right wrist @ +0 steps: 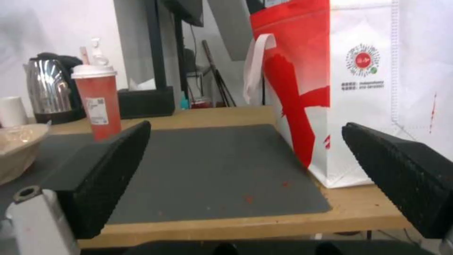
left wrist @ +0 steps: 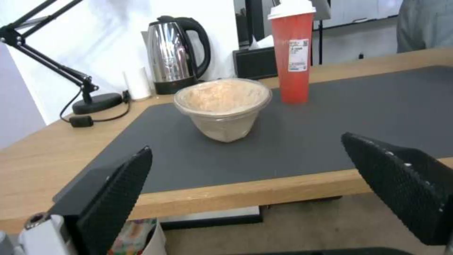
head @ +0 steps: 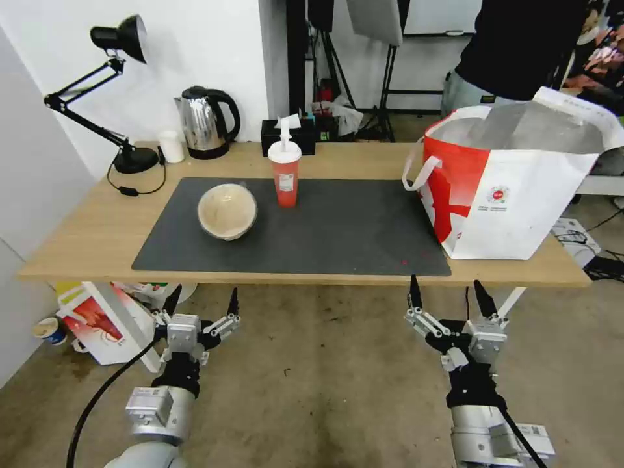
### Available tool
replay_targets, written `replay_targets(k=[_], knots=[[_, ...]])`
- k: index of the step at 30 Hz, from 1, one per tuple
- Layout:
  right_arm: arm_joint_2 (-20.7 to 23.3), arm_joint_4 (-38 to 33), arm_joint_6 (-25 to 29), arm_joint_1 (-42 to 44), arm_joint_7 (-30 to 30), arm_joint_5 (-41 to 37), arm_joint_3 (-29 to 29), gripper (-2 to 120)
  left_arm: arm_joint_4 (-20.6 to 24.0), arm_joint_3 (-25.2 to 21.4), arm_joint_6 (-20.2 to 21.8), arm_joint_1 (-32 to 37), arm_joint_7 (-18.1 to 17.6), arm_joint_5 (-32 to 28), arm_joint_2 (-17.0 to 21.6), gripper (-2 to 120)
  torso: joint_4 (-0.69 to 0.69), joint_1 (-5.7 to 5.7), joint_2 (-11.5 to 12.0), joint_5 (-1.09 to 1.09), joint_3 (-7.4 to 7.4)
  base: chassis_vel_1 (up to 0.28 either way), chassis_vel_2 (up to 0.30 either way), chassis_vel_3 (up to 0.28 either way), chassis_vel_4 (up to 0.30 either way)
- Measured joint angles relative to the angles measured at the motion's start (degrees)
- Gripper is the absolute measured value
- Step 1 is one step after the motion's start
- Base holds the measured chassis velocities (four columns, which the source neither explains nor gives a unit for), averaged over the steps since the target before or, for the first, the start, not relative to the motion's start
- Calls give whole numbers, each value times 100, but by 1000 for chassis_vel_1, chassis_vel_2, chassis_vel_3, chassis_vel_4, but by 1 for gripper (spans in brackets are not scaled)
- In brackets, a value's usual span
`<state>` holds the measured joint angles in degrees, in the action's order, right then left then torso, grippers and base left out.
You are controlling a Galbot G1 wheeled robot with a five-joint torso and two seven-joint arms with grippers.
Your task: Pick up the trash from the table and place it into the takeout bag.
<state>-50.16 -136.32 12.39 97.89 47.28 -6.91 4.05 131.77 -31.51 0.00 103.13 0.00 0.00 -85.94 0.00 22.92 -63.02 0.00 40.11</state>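
Observation:
A tan round paper bowl (head: 227, 210) (left wrist: 223, 106) (right wrist: 16, 148) sits on the left part of the dark grey mat (head: 338, 227). Just behind it, to its right, stands a red cup (head: 285, 174) (left wrist: 293, 56) (right wrist: 97, 104) with a white lid and straw. The takeout bag (head: 513, 185) (right wrist: 359, 88), white and red with foil lining, stands open at the table's right end. My left gripper (head: 203, 301) (left wrist: 245, 191) is held open just off the table's front edge, in front of the bowl. My right gripper (head: 447, 294) (right wrist: 245, 184) is open too, just off the front edge near the bag.
Along the back of the light-wood table (head: 84, 240) stand a black desk lamp (head: 120, 97), a small white cup (head: 171, 146), a steel kettle (head: 207, 121) and a black tissue box (head: 288, 135). A smaller red-white bag (head: 104, 322) lies on the floor under the table's left end.

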Motion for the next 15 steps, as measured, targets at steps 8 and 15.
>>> replay_targets(k=[8,15], knots=[[46,-1,-2,33,6,1,-32,100,0,0,0,0,0,0,0,100,0,0,0,0,0,0,0,0,0],[85,-11,-7,83,-2,15,-84,100,0,0,0,0,0,0,0,100,0,0,0,0,0,0,0,0,0]])
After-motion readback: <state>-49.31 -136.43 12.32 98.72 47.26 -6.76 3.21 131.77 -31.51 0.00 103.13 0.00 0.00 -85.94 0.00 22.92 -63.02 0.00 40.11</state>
